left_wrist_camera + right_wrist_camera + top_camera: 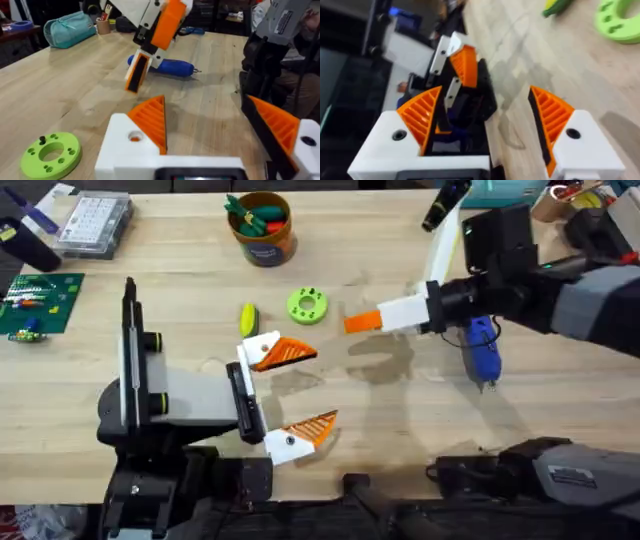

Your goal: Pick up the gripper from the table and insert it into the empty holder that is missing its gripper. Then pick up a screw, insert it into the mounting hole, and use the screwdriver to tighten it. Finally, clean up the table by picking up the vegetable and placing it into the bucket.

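Left arm's jaws [325,385] stand apart with nothing between them. The gripper [272,352], an orange ribbed wedge on a white block, sits at the front of this arm against the black holder [241,395]. It lies just beside the vegetable [248,318] and near the green disc [307,305]. Whether it is fully seated cannot be told. Its long axis runs from the block to the wedge tip, which points away from the left arm's base toward the middle of the worktop [400,410]. Its mounting hole [135,136] faces upward.

Right arm's jaws [485,92] are also apart and empty, hanging above the worktop and aimed at the left arm.

The screwdriver [483,352] lies flat beneath the right arm, long axis running far to near, metal tip toward the near edge. It is probably stiff, light and smooth-barrelled, so liable to roll. Mid-barrel, gripped across the axis, looks the best hold.

The bucket [263,235] stands at the far side.
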